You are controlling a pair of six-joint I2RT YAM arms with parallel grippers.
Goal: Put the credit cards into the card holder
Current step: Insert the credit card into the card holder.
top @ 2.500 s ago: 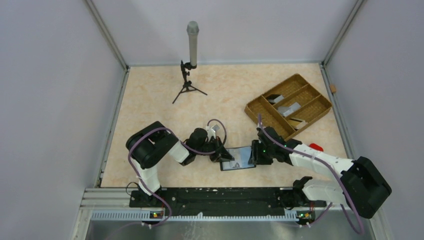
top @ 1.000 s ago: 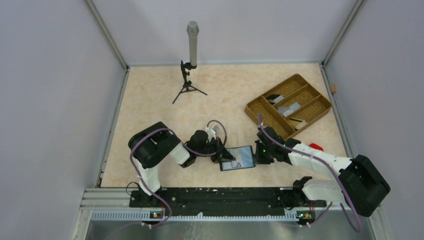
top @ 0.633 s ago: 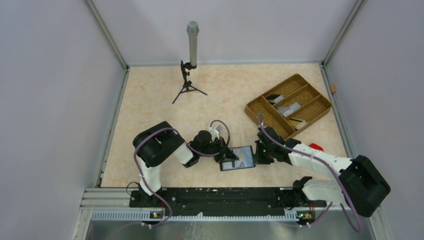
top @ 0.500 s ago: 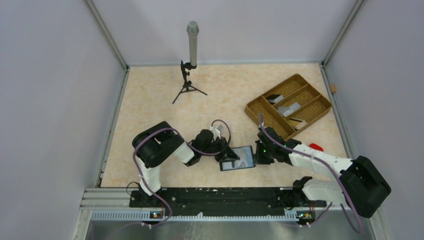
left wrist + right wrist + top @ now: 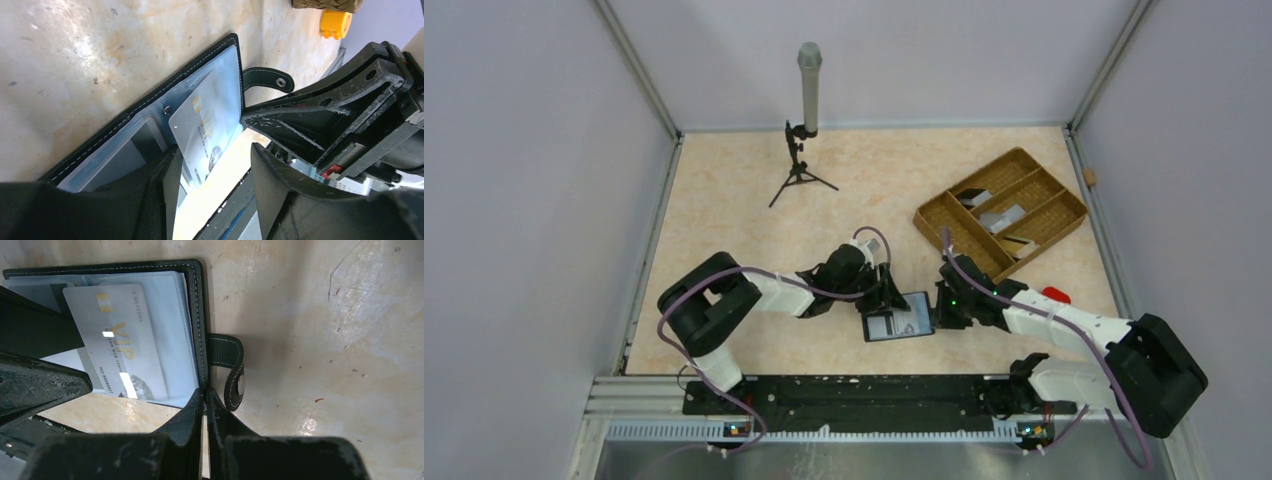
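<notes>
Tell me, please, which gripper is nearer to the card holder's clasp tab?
Right. The right gripper sits just beside the clasp tab; the left gripper is at the card holder's opposite side.

Overall light: bright, even and diffuse, falling from above.
Shadows: short and soft under the microphone stand [image 5: 808, 100] and both arms on the table [image 5: 724, 200]; faint one beside the card holder [image 5: 197, 315] clasp.
Glare: two white reflections on the credit card [image 5: 120, 340]; pale shiny patches on the table in both wrist views.
Focus: overhead view sharp throughout; card holder stitching crisp; left hand [image 5: 214, 150] and right hand [image 5: 204, 400] are dark and soft close to their lenses.
Distortion: steep, tilted perspective in the left wrist view.
</notes>
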